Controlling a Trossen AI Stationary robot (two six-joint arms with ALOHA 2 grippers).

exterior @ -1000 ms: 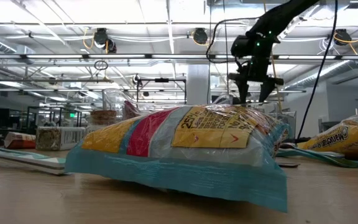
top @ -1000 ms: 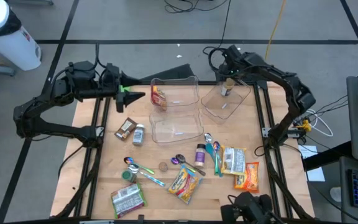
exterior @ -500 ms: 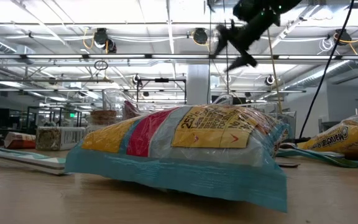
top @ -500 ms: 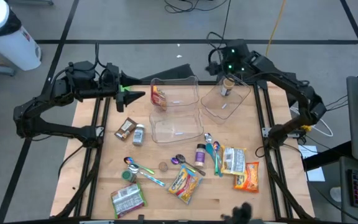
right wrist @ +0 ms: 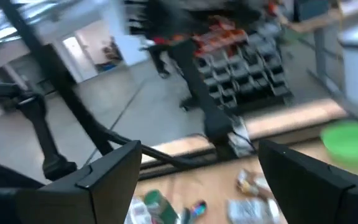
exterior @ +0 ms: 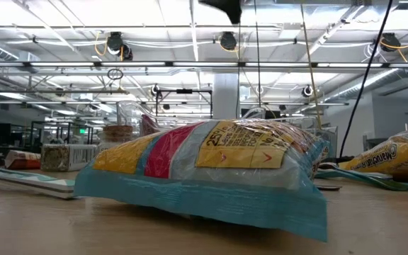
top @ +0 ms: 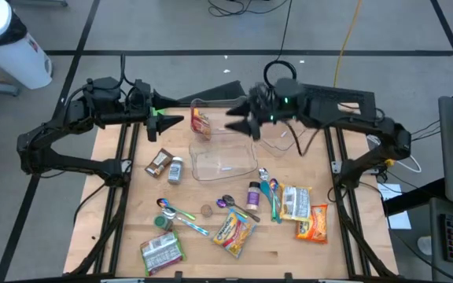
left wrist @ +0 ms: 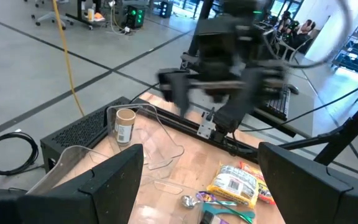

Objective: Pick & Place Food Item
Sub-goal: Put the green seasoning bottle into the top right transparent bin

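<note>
Both dark pincers, left (top: 173, 121) and right (top: 237, 121), gape empty, the right one over clear plastic bins (top: 223, 161).

pale matt wooden table (top: 132, 212), clear glossy plastic bins (top: 225, 161), shiny crinkled foil snack packets (top: 233, 230).

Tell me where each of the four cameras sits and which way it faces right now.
High view: overhead, straight down on the table; both arms show, right tool over the clear containers, left tool at the table's far-left edge.
Low view: at tabletop height, level across the table; a snack bag fills it, a dark arm part at the top.
Left wrist view: looks across the table at the right arm; own open fingers.
Right wrist view: blurred, faces the room; own open fingers.
Shared: high and left wrist views both show the orange snack packet.
</note>
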